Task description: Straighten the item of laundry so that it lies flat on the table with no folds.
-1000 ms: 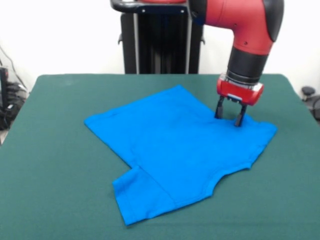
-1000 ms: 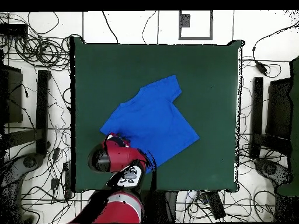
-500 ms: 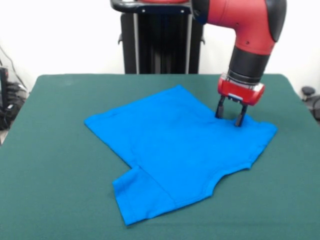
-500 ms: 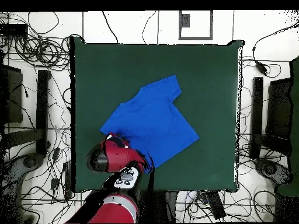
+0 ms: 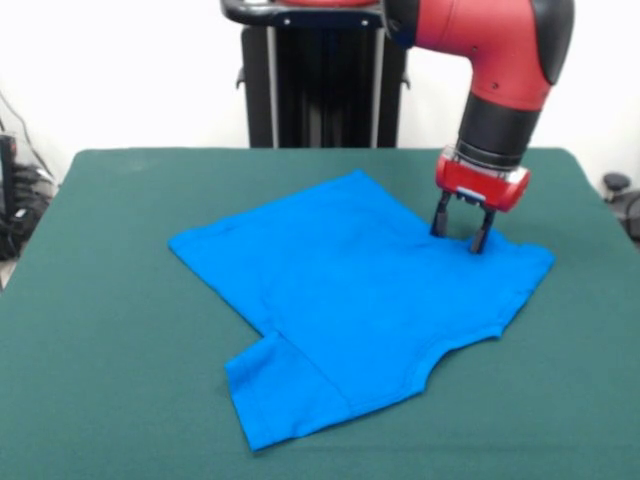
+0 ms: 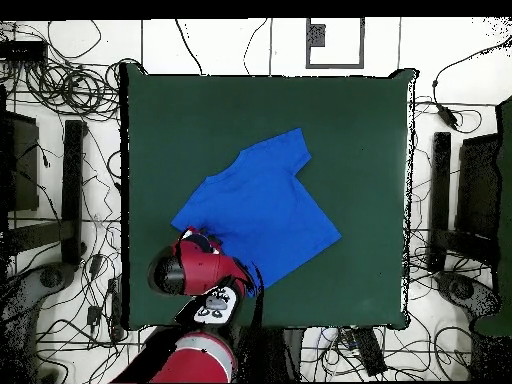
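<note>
The bright blue T-shirt lies on the dark green table, mostly spread out, with one sleeve toward the front and a folded part at its right end. In the overhead view the shirt lies across the table's middle. My gripper hangs from the red arm over the shirt's far right part, its two dark fingers apart with their tips at the cloth. In the overhead view the arm covers the gripper.
The robot's black pedestal stands behind the table's far edge. Cables and stands lie on the floor around the table in the overhead view.
The arm's upper part has shifted slightly in the overhead view. The gripper and the shirt have stayed where they were.
</note>
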Robot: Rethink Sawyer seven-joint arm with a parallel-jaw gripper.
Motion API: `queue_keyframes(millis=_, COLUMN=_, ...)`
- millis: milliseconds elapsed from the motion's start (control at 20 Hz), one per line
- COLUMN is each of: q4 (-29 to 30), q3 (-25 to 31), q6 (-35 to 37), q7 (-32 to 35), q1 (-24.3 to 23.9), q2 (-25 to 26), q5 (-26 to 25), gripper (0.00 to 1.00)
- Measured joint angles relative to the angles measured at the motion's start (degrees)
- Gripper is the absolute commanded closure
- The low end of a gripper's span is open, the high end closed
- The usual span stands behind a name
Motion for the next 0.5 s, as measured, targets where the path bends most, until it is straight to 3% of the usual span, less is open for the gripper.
queue_keyframes(millis=500, q4=0.0, q3=-0.6, q6=0.0, q7=0.0, q1=0.8, q2=0.2, q5=1.2, gripper=0.0)
